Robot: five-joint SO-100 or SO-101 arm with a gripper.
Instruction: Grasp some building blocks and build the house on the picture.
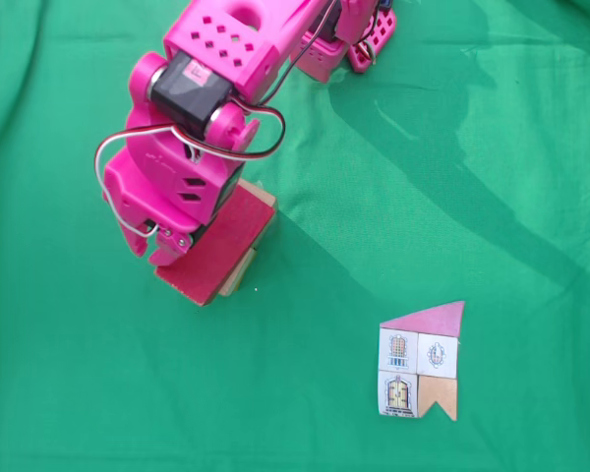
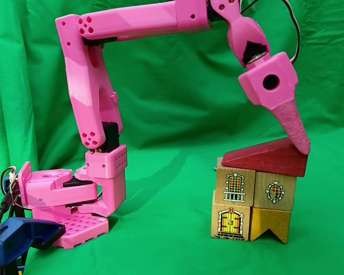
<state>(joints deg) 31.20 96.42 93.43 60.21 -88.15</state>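
Where the gripper (image 1: 169, 248) hangs at left in a fixed view, one red flat block (image 1: 226, 246) lies tilted over two tan cubes (image 1: 240, 272); whether the claw grips it, I cannot tell. Well right lies one paper picture (image 1: 421, 360).

Green cloth (image 1: 492, 147) over table, green cloth backdrop (image 2: 178, 86), blue clamp (image 2: 23, 236)
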